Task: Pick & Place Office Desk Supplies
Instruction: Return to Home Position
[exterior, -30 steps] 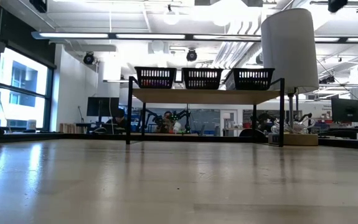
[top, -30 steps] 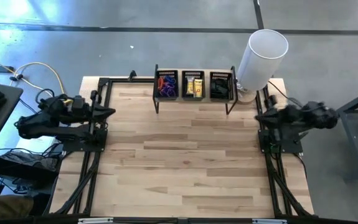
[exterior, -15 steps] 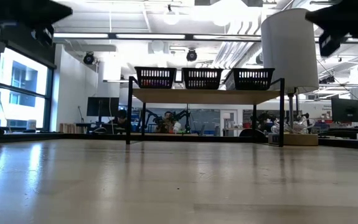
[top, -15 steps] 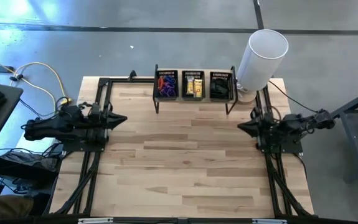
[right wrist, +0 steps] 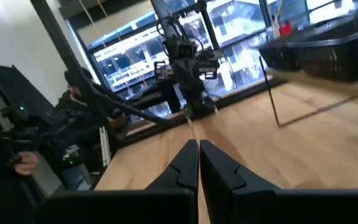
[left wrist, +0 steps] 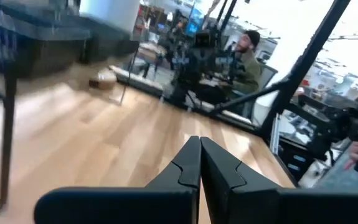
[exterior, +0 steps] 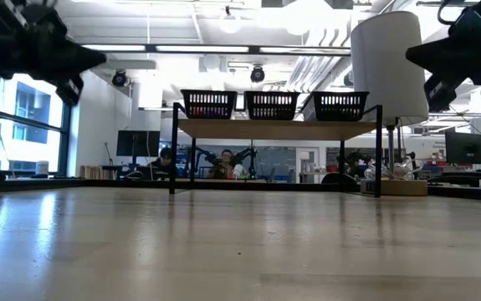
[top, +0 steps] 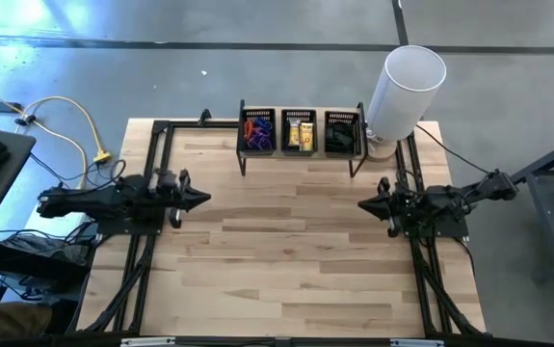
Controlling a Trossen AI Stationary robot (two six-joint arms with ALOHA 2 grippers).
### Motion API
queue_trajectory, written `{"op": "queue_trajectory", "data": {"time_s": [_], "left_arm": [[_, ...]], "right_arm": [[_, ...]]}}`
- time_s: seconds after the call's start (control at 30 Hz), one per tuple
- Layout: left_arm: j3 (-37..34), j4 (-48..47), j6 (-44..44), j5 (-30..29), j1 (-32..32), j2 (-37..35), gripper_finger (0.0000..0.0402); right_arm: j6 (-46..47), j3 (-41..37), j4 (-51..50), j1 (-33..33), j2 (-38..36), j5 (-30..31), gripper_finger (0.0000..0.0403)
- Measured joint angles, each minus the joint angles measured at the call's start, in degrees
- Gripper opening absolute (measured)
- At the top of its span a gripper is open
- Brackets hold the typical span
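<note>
The office desk supplies lie in three black mesh trays on a small raised shelf (top: 301,154) at the table's far edge: coloured loops (top: 257,133) in the left tray, yellow packets (top: 300,134) in the middle one, black clips (top: 341,136) in the right one. My left gripper (top: 205,200) hovers shut at the table's left side, pointing level toward the right; its fingertips (left wrist: 200,142) meet. My right gripper (top: 362,204) hovers shut at the right side, pointing toward the left, fingertips (right wrist: 198,145) together. Neither holds anything.
A tall white cylinder (top: 407,89) stands on a round base at the far right corner, beside the shelf. Black frame rails (top: 146,251) run along the table's left and right sides. The wooden tabletop (top: 286,251) lies bare between the arms. People sit beyond the table.
Both arms have come down and reached inward over the table, the left gripper toward the right edge, the right gripper toward the left edge, each rolling somewhat about its pointing line. Both stayed shut. The trays and their contents have not moved.
</note>
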Motion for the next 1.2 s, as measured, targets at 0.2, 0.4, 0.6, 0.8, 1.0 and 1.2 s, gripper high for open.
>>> {"op": "queue_trajectory", "data": {"time_s": [0.2, 0.4, 0.6, 0.8, 1.0, 1.2], "left_arm": [[-3.67, 1.93, -3.53, -0.10, -0.02, 0.22, 0.0000], [-3.74, 1.67, -1.12, -2.34, 0.42, 0.35, 0.0000], [-3.85, 0.84, 0.35, -2.29, 2.57, 0.68, 0.0000], [-3.91, 0.69, 0.21, -2.19, 5.23, 1.13, 0.0000], [-3.94, 0.64, -1.01, -2.16, 7.75, 2.97, 0.0000], [-3.96, 0.62, -4.38, -2.14, 9.63, 5.30, 0.0000]], "right_arm": [[2.07, -0.15, -0.48, -0.02, 0.00, -0.06, 0.0003], [3.71, -0.17, -0.83, -0.02, 0.43, 2.38, 0.0003], [3.53, -0.20, -0.80, -0.02, 1.57, 4.79, 0.0003], [0.95, -0.22, -0.97, -0.02, 3.89, 3.13, 0.0003], [-2.78, -0.24, -1.64, -0.02, 7.19, -1.65, 0.0003], [-7.31, -0.26, -2.45, -0.02, 7.91, -9.06, 0.0003]]}}
